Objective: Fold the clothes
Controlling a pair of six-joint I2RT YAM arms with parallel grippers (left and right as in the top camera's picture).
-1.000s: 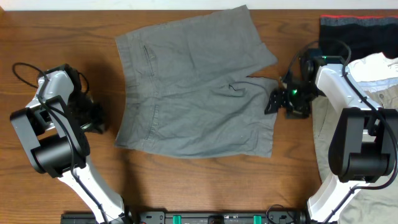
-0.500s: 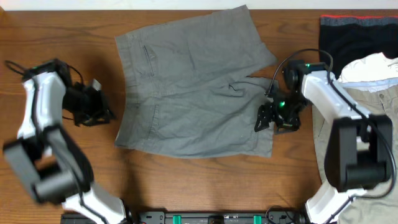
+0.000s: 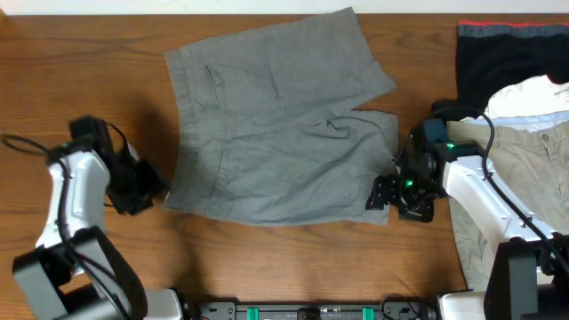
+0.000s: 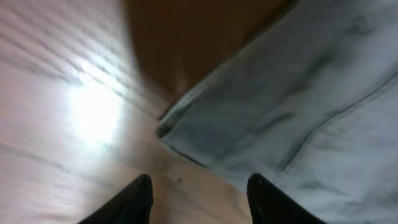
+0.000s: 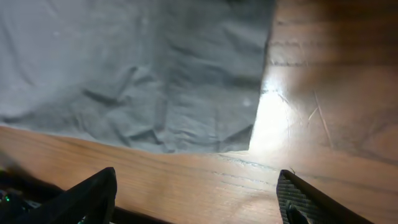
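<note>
— Where are the clothes?

— The medium-grey cotton shorts (image 3: pixel 276 133) lie spread flat and unfolded on the brown wooden counter (image 3: pixel 80 62), from the middle of the overhead view up to 12 o'clock. The waistband (image 3: pixel 178 133) faces 9 o'clock and both legs point to 3 o'clock.

— And the left gripper?

— The left gripper (image 3: pixel 147 185) is at about 8 o'clock of the shorts, just beside the lower corner of the waistband. In the left wrist view its two dark fingers (image 4: pixel 134 202) stand apart with bare wood between them. The waistband corner lies just ahead, toward 11 o'clock. The jaws are released and grasp nothing.

— The other side?

— The right gripper (image 3: pixel 384 191) is at 4 o'clock of the shorts, at the hem corner of the nearer leg. In its wrist view the black fingers (image 5: pixel 93 199) are spread wide over wood, and the wrinkled hem lies ahead toward 11 o'clock. Those jaws are released too, and no cloth is between them. Whether a fingertip touches the fabric, I cannot tell.

— Anything else on the counter?

— A black garment with a red edge (image 3: pixel 507 53) lies at 2 o'clock. Beige-khaki trousers (image 3: pixel 516 178) lie at 4 o'clock, beneath the right arm.
</note>
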